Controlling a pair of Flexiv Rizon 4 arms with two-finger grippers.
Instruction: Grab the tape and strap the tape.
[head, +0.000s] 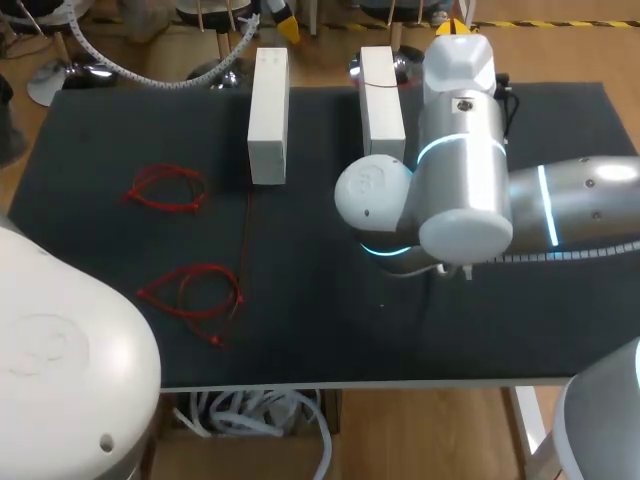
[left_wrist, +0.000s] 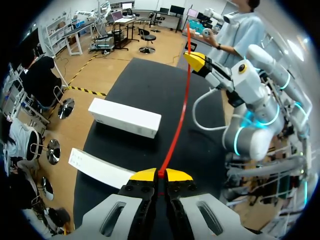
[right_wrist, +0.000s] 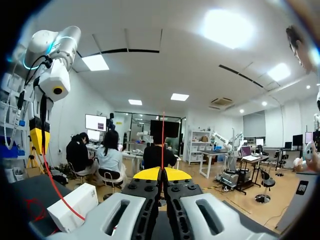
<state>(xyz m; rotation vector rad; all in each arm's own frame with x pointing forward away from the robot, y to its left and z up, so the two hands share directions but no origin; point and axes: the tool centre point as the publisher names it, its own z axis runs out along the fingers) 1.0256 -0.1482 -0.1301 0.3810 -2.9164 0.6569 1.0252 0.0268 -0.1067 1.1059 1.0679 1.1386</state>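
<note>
A thin red tape (left_wrist: 177, 120) is stretched in the air between my two grippers. My left gripper (left_wrist: 161, 174) is shut on one end, its yellow tips pinched together around the strand. The far end runs to my right gripper (left_wrist: 196, 61), held high over the table. In the right wrist view, my right gripper (right_wrist: 162, 172) is shut on the tape (right_wrist: 162, 140), which rises straight from its tips. My left gripper (right_wrist: 37, 142) hangs beside it, the tape trailing down from it. From above, only the yellow tip of my right gripper (head: 455, 25) shows.
Two white blocks (head: 268, 115) (head: 380, 100) lie side by side at the back of the black table (head: 330, 330). Two loose red tape loops (head: 165, 188) (head: 195, 290) rest on the left part. My right arm (head: 460, 190) covers the table's middle right.
</note>
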